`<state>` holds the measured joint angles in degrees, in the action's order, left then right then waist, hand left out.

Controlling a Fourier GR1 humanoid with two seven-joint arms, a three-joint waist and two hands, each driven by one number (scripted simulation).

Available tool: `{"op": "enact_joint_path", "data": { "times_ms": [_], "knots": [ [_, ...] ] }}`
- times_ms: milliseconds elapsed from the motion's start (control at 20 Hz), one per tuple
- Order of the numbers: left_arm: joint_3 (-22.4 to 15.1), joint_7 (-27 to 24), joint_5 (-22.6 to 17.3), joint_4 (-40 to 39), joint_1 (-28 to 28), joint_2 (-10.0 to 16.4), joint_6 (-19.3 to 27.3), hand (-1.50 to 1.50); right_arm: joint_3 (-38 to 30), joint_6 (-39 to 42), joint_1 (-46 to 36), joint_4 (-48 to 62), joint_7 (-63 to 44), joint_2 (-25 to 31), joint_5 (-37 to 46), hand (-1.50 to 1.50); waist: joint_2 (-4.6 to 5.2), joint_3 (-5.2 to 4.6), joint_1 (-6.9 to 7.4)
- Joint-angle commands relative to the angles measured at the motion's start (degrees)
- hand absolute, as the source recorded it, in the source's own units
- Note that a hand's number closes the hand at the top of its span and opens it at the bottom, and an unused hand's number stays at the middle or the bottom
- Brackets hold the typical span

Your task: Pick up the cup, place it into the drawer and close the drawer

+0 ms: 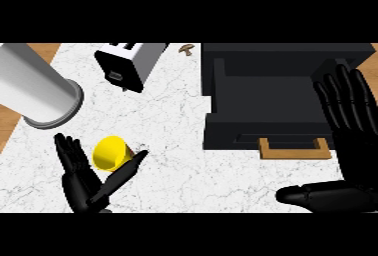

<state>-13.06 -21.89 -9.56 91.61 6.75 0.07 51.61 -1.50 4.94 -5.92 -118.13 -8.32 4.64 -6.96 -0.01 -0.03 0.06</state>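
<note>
My left hand point(83, 186) brackets the tipped yellow cup point(111, 152), fingers wide, ready to close. My right hand point(354, 160) rests open by the drawer point(236, 132), right of the cup.

Black left hand point(81, 186), black right hand point(357, 162)

Bright, even light throughout (shadows faint).

The yellow cup point(111, 152) lay on its side on the counter point(170, 165), between the straight fingers and thumb of the left hand point(83, 187). The black drawer point(258, 107) stood open. The right hand point(358, 160) was held flat-fingered at its right edge. A toaster point(129, 62) and a grey cylinder point(37, 87) were further back.
</note>
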Motion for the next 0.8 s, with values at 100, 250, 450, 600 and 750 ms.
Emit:
{"op": "enact_joint_path", "data": {
  "times_ms": [100, 250, 450, 600, 750],
  "knots": [
    [-1.2, -8.0, -6.6, -4.6, 1.5, -0.1, 0.9, -1.50, -0.1, -0.8, -3.6, 2.0, -0.9, -0.2, 0.4, -1.50, 0.00, 0.01, 0.08],
    [3.8, -13.4, -11.7, -11.7, 0.4, -0.1, -6.5, -1.50, 0.0, -0.9, -4.9, 0.4, -2.3, 0.3, 0.7, -1.50, 0.01, -0.01, 0.03],
    [2.7, -17.5, -15.0, -13.4, 1.0, -0.1, -5.4, -1.50, 1.0, 0.6, 1.7, -2.5, -0.5, -0.5, 0.3, -1.50, -0.03, 0.01, -0.10],
    [8.1, -17.6, -16.0, -16.6, -1.6, 0.4, -11.9, -1.50, 0.0, 0.0, -0.1, -3.1, -2.8, -0.3, -1.2, -1.50, -0.02, 0.01, -0.04],
    [7.2, -24.1, -20.8, -23.2, -5.2, 0.0, -8.3, -1.50, 0.1, -0.2, -2.1, -0.1, -2.6, -0.4, -0.8, -1.50, 0.03, 0.00, -0.10]
  ]
}}
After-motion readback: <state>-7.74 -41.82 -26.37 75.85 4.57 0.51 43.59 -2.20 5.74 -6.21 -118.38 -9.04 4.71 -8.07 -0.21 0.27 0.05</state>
